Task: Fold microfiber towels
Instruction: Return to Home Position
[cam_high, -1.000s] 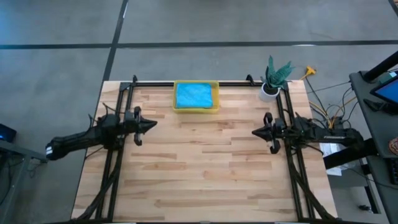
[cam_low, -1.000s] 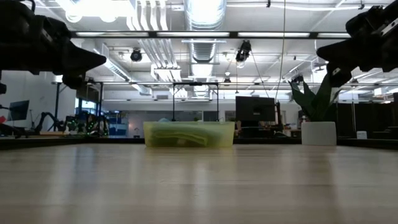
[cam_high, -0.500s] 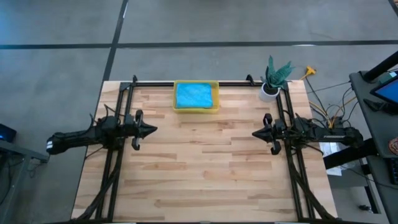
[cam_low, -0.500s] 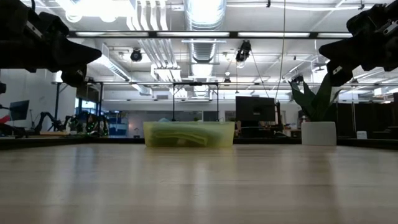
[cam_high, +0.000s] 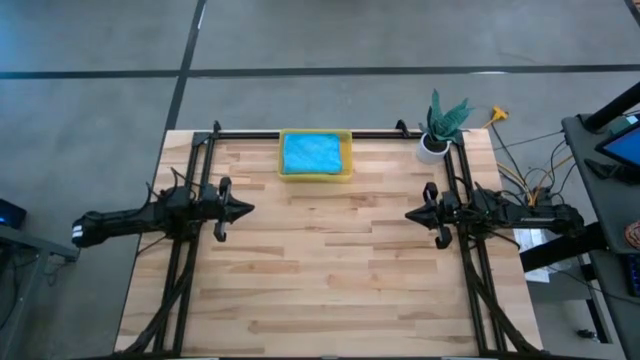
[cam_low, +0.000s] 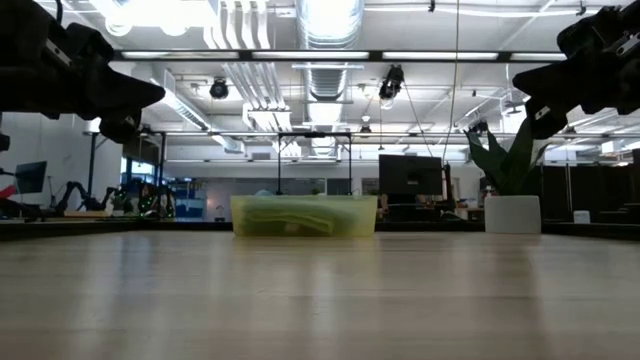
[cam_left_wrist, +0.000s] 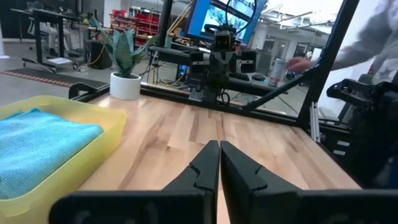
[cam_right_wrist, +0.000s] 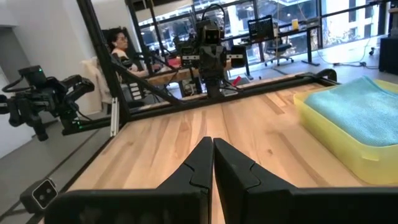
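Left jaws: pressed together, empty, hovering over the worktop's (cam_high: 320, 270) left edge. Right jaws: likewise closed on nothing, at the right edge. Both parked clear, probably because folding looks finished. Teal towel (cam_high: 313, 152): folded, topmost inside yellow bin (cam_high: 316, 177) at the far edge, well apart from both.

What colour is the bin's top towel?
Top towel is teal-turquoise, clearest in the high view.
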